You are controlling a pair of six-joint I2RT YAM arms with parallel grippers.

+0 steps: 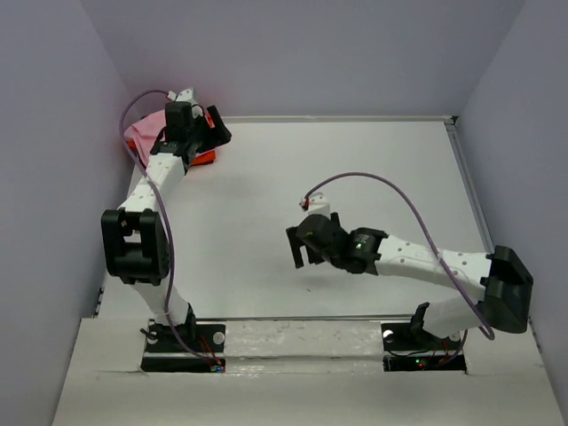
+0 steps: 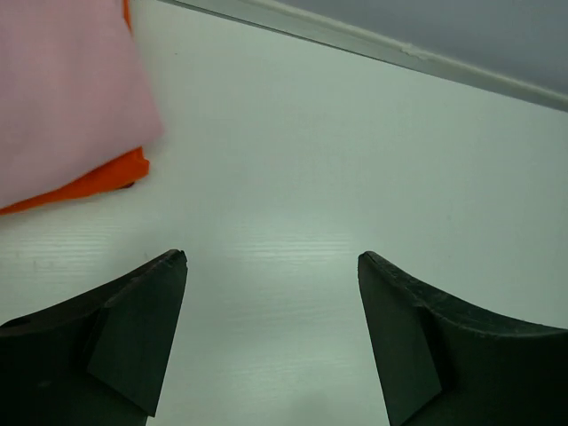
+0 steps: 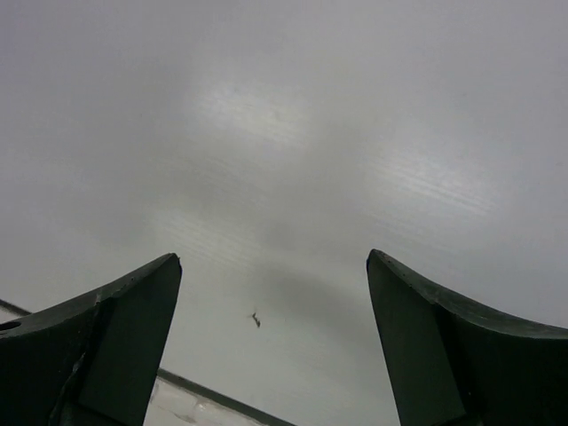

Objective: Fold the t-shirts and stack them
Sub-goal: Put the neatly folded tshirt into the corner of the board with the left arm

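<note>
The light pink t-shirt (image 1: 146,130) lies folded on top of the bright orange t-shirt (image 1: 203,158) at the table's far left corner. In the left wrist view the pink shirt (image 2: 62,89) covers the orange shirt (image 2: 98,182), which shows only as a strip under it. My left gripper (image 1: 216,130) is open and empty, just right of the stack; in its own view (image 2: 272,266) only bare table lies between the jaws. My right gripper (image 1: 299,249) is open and empty over the middle of the table, also in its own view (image 3: 273,266).
The white table (image 1: 355,177) is walled by grey panels on the left, back and right. A raised rail (image 1: 466,177) runs along its right edge. A small dark speck (image 3: 256,319) lies on the table under the right gripper.
</note>
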